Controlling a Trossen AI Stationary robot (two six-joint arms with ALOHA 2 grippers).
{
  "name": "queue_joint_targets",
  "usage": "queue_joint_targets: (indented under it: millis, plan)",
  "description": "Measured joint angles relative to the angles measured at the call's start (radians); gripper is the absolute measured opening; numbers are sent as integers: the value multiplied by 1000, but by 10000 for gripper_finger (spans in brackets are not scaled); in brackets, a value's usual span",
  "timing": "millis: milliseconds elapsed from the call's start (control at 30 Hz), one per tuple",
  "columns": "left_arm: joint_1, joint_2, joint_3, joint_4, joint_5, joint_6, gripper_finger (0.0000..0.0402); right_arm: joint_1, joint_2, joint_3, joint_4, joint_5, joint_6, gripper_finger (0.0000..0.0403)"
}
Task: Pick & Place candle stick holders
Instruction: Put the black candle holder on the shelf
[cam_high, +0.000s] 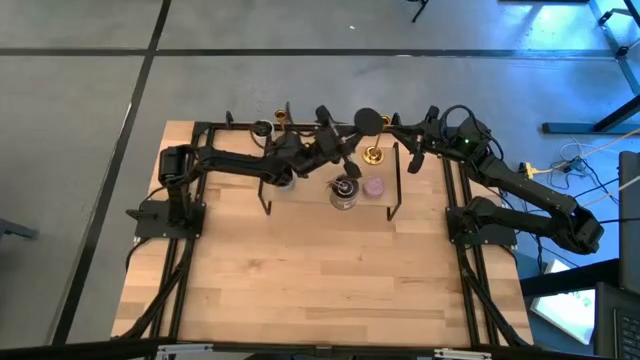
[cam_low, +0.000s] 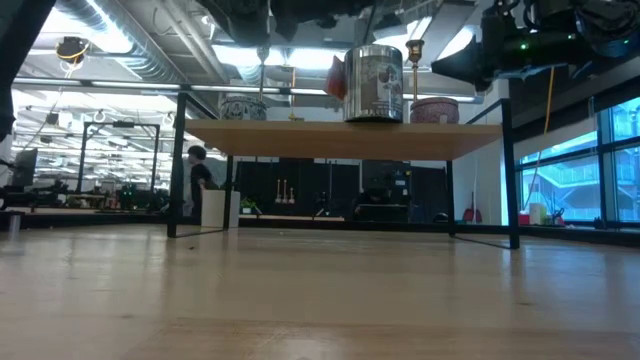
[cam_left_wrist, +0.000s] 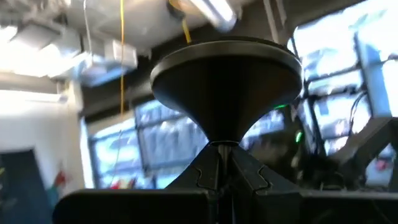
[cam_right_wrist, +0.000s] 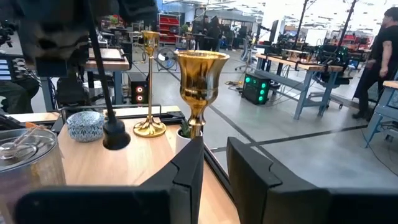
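**A:** Which step is in hand?

**B:** I'd call it the setting down of a holder. At the bottom centre of the right wrist view, the right gripper (cam_right_wrist: 216, 146) has its fingers a little apart with the near holder's stem between them. The near holder (cam_right_wrist: 198, 74) is held upright at the fingertips.

**A:** What does the next move call for?

**B:** Open the fingers to let go of the stem, then back away. The stem is thin and the piece is top-heavy, so I'd expect a nudge to tip it.

**A:** How does it look?

**B:** Shiny gold, with a goblet-like cup on a slim stem. Its base is hidden behind the gripper.

**A:** And the other one?

**B:** The far holder (cam_right_wrist: 149, 81) is upright on the raised shelf (cam_right_wrist: 93, 165), left of centre in that view. It has a round flared base, and a blue-grey jar (cam_right_wrist: 86, 124) sits just left of it. A tin (cam_right_wrist: 25, 155) is at the lower left.

**A:** And the left arm?

**B:** The left gripper (cam_left_wrist: 222, 152) is pressed together on the neck of a dark flared piece (cam_left_wrist: 227, 87). I can't say what that piece is. From above, the arm reaches over the shelf at the back of the table (cam_high: 320, 290).
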Motion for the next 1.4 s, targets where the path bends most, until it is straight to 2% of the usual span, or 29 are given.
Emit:
queue_joint_targets:
  millis: [133,267,400,633,800,933,1033,1167,1300,1400]
  plan:
    - [13,8,-40,195,37,-14,6,0,0,0,-6,-6,1,73]
    - [26,10,-71,251,52,-40,6,0,0,0,-3,-19,10,73]
    - [33,9,-72,257,127,-109,6,0,-3,0,48,-157,26,73]
    - [28,-67,-72,178,167,-129,6,0,-65,0,122,-427,64,73]
    - [7,-108,-72,153,234,-221,6,11,-122,0,155,-530,134,73]
    - [-21,-127,-72,147,281,-236,6,70,-136,0,195,-574,176,73]
    - [-35,-128,-55,137,347,-279,6,134,-135,0,202,-557,174,73]
    - [-48,-131,-11,81,418,-329,6,212,-126,0,199,-409,151,73]
    - [-68,-130,12,-1,426,-322,6,276,-90,0,195,-242,123,74]
    - [-85,-130,16,-7,431,-320,6,325,-52,4,200,-207,67,88]
